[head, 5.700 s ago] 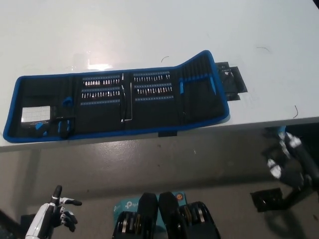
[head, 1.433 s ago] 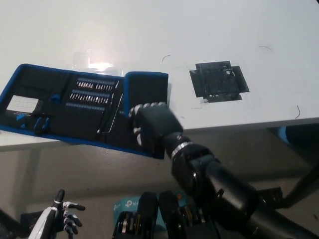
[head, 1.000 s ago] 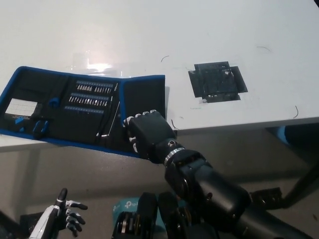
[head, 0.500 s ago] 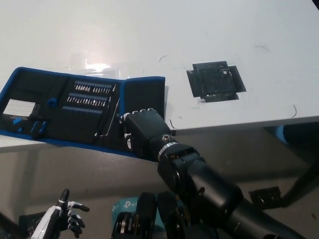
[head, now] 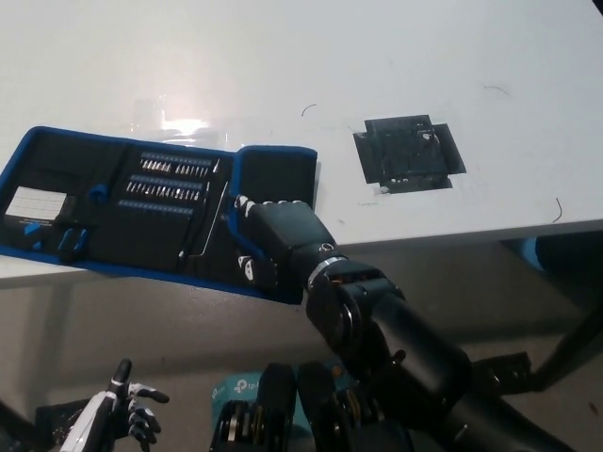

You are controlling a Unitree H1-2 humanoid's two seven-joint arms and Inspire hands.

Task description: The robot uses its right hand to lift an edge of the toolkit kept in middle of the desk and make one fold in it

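Note:
The toolkit [head: 141, 202], a black roll with blue trim and rows of bits, lies open along the left part of the white desk [head: 377, 56], hanging slightly over its front edge. Its right end panel [head: 283, 174] is folded back over the section beside it. My black right hand [head: 273, 240] rests on the near part of that folded panel, back of the hand up, with the fingers curled around the panel's free left edge. My white left hand [head: 122, 414] hangs low at the lower left, below the desk, holding nothing with its fingers apart.
A patch of black tape [head: 407, 155] is stuck to the desk to the right of the toolkit. The desk's front edge [head: 471, 235] runs across the middle of the view. A light blue box [head: 231, 388] lies on the floor below.
Since the earliest frame my right hand came in and folded the toolkit's right end over to the left. In the last second the hand slid slightly farther onto the folded panel.

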